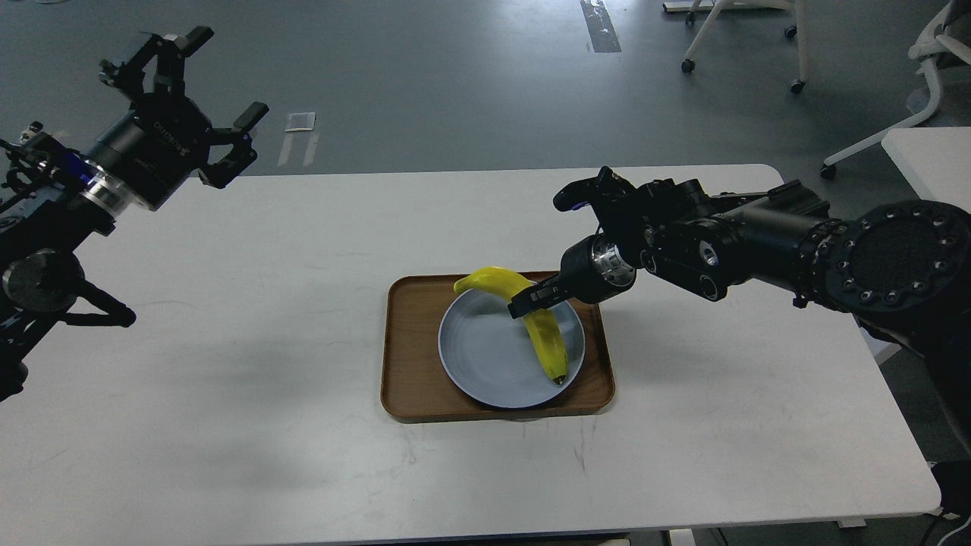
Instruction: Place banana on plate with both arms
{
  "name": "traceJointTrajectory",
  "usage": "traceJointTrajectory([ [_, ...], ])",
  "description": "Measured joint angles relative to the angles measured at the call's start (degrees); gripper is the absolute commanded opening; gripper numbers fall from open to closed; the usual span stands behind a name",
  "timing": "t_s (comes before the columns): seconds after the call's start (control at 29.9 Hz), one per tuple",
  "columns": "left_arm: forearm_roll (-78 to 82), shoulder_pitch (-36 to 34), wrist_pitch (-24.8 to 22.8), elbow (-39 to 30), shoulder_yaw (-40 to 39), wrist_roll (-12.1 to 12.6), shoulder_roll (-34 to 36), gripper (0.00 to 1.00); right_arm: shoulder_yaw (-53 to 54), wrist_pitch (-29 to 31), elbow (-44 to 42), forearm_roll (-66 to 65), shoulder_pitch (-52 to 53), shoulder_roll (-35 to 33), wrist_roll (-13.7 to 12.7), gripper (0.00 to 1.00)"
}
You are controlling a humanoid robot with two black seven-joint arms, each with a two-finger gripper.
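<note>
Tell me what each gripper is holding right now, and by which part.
The right gripper grips the banana near its middle bend, over the plate. The left gripper is open and raised, holding nothing.

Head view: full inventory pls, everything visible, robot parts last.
banana: 1, yellow with dark tip, over right side of plate
plate: 1, pale blue, on tray
tray: 1, brown wood, table centre
table: 1, white, fills the foreground
second table: 1, white, far right edge
chairs: 2, white, on castors, top right floor
left gripper: 1, black, open, raised at upper left
right gripper: 1, black, closed on banana's middle
</note>
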Motion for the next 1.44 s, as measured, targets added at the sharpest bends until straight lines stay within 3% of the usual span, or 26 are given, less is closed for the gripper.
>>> traceJointTrajectory([
  [0.33, 0.0, 0.0, 0.0, 0.02, 0.0, 0.0, -0.09, 0.98, 2.92, 0.0, -3.05, 7.63, 0.75, 0.0, 0.0, 1.0],
  [0.47, 0.0, 0.06, 0.0, 0.19, 0.06, 0.0, -0.86, 0.98, 15.39, 0.0, -4.0, 14.49, -0.21, -0.88, 0.0, 1.0],
  [0.74, 0.0, 1.82, 0.0, 1.59, -0.62, -0.43, -6.62, 0.98, 40.79, -0.01, -4.2, 25.02, -11.08, -14.15, 0.0, 1.0],
  [0.94, 0.0, 2.63, 0.0, 9.67, -2.86, -0.44, -15.09, 0.98, 52.07, -0.01, -5.28, 30.0, -18.35, -16.08, 0.0, 1.0],
  [1.24, 0.08, 2.8, 0.0, 23.64, -3.2, -0.61, -25.38, 0.98, 53.33, -0.02, -7.94, 36.01, -22.57, -16.3, 0.0, 1.0],
  [1.44, 0.2, 3.04, 0.0, 27.06, -2.36, -1.38, -28.01, 0.98, 53.12, -0.01, -8.42, 36.06, -23.15, -16.28, 0.0, 1.0],
])
